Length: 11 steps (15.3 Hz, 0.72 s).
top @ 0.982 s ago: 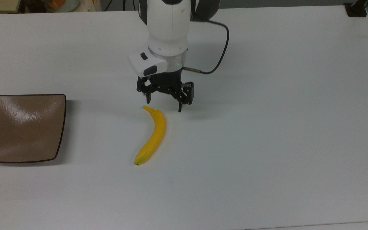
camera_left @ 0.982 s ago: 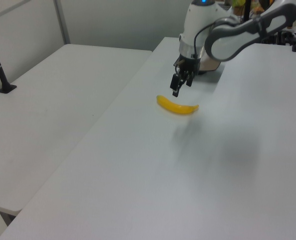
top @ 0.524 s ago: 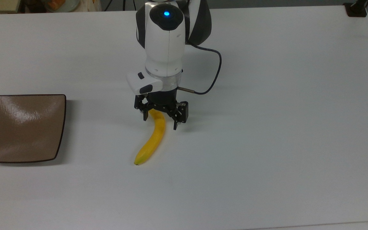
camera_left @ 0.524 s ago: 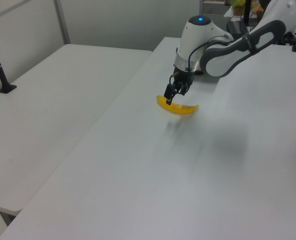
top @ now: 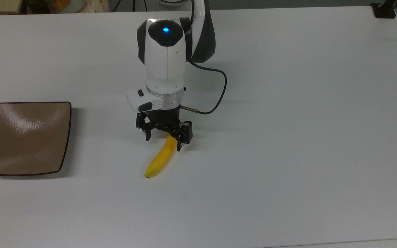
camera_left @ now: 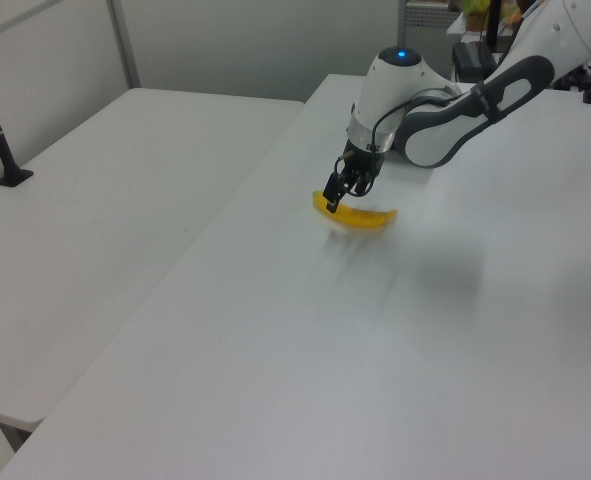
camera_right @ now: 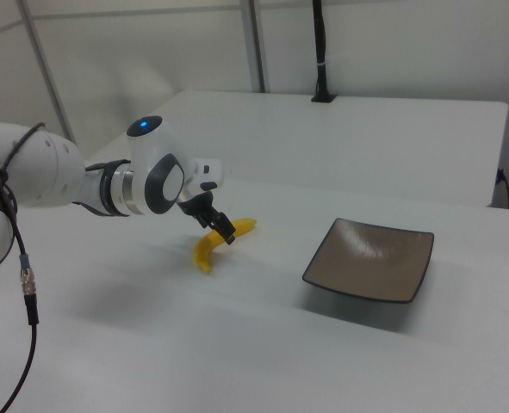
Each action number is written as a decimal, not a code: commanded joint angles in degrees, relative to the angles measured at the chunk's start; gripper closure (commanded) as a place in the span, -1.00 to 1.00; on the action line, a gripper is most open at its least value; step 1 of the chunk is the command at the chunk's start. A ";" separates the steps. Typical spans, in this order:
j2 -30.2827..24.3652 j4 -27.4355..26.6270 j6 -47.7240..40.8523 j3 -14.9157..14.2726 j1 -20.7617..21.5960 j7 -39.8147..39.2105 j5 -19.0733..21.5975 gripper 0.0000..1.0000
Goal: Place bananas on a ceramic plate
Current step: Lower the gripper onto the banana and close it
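Top view: the arm (top: 165, 58) reaches down over a white table (top: 288, 137), and its claw (top: 164, 142) hangs over the far end of the banana (top: 160, 159). The two black fingers (top: 148, 132) are spread wide, one on each side of the fruit. The finger on the top view's right sits right next to the banana, maybe touching it (I cannot tell for sure). The other finger stands a little apart from it. The banana lies flat on the table, bent like a smile, with its near tip pointing to the front edge. A black cable (top: 215, 100) loops out from the arm's wrist.

The plate (top: 26, 137) is brown, square and shiny. It sits well apart from the banana, at the top view's left, with nothing on it.

In the left view, the claw (camera_left: 337, 194) hangs low over one end of the banana (camera_left: 360, 215). In the right view, the banana (camera_right: 213, 245) lies between the arm (camera_right: 108, 185) and the plate (camera_right: 370, 260), and the claw (camera_right: 220, 230) covers its middle.
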 commanded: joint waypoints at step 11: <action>2.54 0.79 2.70 -0.08 0.58 1.01 -1.03 0.82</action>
